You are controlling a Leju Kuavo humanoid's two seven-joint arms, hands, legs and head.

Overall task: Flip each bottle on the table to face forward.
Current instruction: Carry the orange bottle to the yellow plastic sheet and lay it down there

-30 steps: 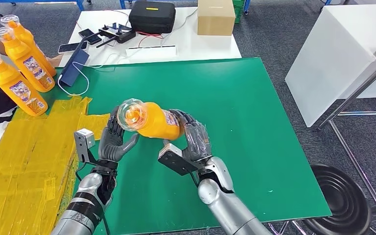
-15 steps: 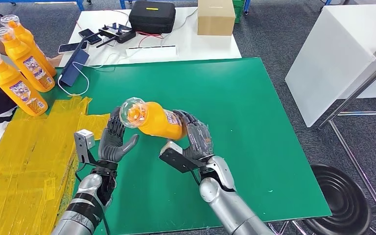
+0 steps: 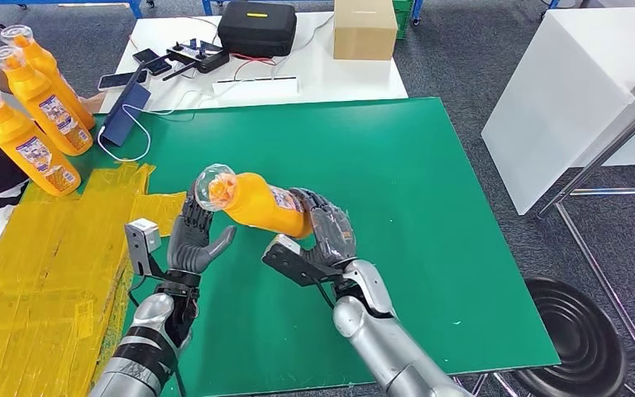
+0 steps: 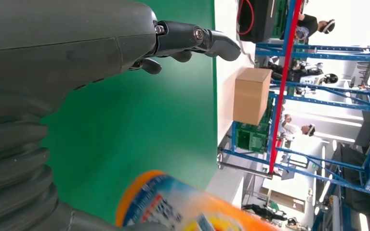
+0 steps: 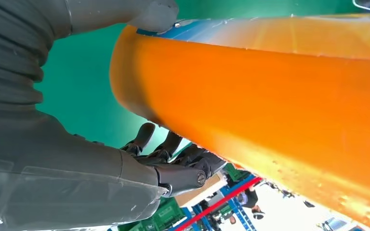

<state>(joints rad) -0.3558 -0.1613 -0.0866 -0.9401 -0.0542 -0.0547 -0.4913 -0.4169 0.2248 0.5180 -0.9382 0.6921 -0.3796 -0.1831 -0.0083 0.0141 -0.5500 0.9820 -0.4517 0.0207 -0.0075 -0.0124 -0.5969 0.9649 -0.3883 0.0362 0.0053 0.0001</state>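
Now the bottle (image 3: 260,204) lies tilted in the air above the green worktop (image 3: 430,207), its clear cap end raised toward the left hand (image 3: 194,236) and its base down in the right hand (image 3: 327,231). From the head view the right hand's fingers (image 3: 318,203) wrap the base from behind, clamped on it, while the left hand sits just beside the cap with fingers apart, palm open, holding nothing.

The right wrist view adds what the head view cannot — the thumb (image 5: 149,14) pressed on the label side and the dark fingers (image 5: 173,156) curled under the orange body (image 5: 270,106). The left wrist view shows the label end (image 4: 173,207) blurred close to the palm, and the left fingers (image 4: 192,41) spread over green with nothing between them.

Against the frame a second ago, the cap has dropped a little and swung toward the left — the bottle's side shows more, its cap opening less. The left hand has barely shifted. At the far left, three bottles (image 3: 29,116) stand upright as before.
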